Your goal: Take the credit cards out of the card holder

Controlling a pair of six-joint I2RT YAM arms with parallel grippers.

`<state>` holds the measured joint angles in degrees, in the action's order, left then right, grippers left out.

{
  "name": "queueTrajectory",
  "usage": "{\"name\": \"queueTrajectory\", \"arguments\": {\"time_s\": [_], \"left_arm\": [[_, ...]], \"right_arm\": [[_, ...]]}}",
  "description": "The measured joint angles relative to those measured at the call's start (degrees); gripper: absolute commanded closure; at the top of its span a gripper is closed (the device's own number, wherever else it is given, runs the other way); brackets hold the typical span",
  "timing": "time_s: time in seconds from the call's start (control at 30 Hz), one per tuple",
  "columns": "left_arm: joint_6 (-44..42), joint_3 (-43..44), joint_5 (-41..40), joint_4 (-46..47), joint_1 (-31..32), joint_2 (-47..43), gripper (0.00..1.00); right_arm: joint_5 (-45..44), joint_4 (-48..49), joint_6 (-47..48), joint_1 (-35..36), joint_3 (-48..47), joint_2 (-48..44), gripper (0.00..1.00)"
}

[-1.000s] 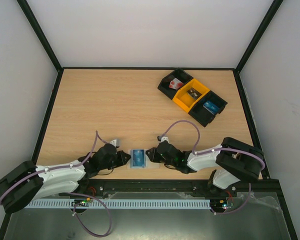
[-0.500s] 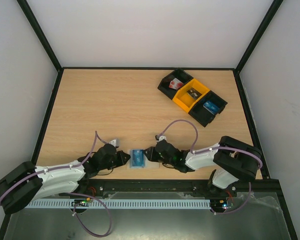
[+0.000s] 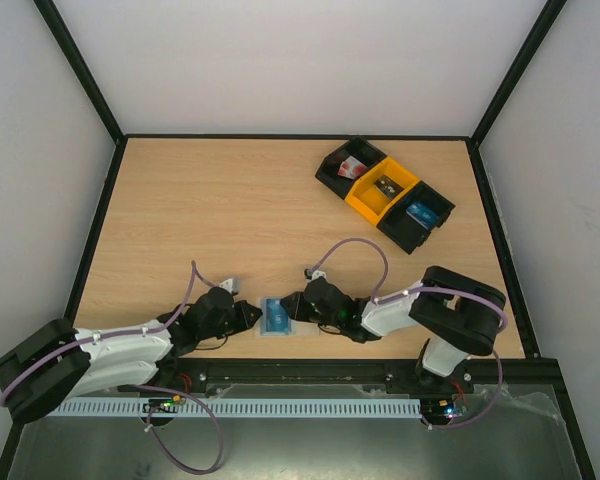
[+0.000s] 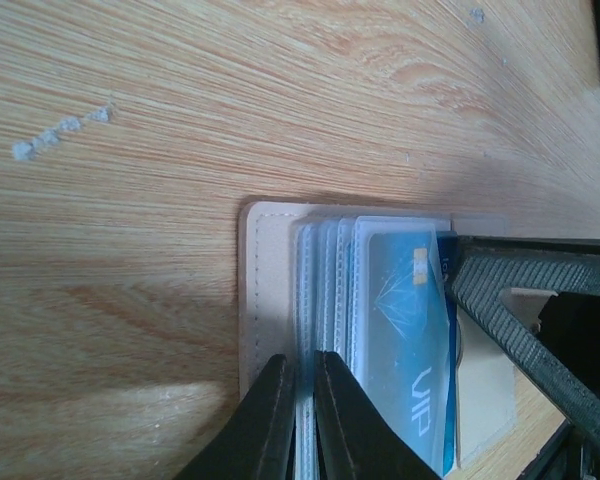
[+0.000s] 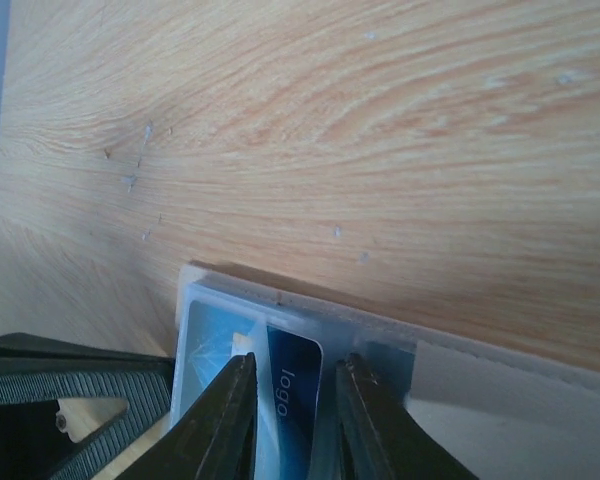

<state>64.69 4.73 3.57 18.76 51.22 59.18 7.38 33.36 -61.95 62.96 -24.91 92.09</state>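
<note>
Wooden table, both grippers at the card holder by the near edge.
It lies flat between the two arms, with blue cards tucked in its pockets (top one reads VIP). The left gripper is clamped on the card holder's clear sleeve edge. The right gripper has its jaws slightly parted, astride the end of a dark blue card marked "logo", with no clear pinch. Black and yellow bins sit well apart, far right.
</note>
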Motion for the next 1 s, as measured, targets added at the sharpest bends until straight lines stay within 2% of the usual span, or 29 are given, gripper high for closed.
{"name": "queueTrajectory", "arguments": {"time_s": [0.33,1.0], "left_arm": [[0.11,-0.31,-0.24,1.07,0.24,0.52,0.9],[1.05,-0.33,-0.68,0.72,0.37,-0.22,0.9]], "right_arm": [[-0.66,4.31,-1.14,-0.44,0.66,2.49,0.98],[-2.32,2.29,-0.2,-0.35,2.95,-2.32,0.96]]}}
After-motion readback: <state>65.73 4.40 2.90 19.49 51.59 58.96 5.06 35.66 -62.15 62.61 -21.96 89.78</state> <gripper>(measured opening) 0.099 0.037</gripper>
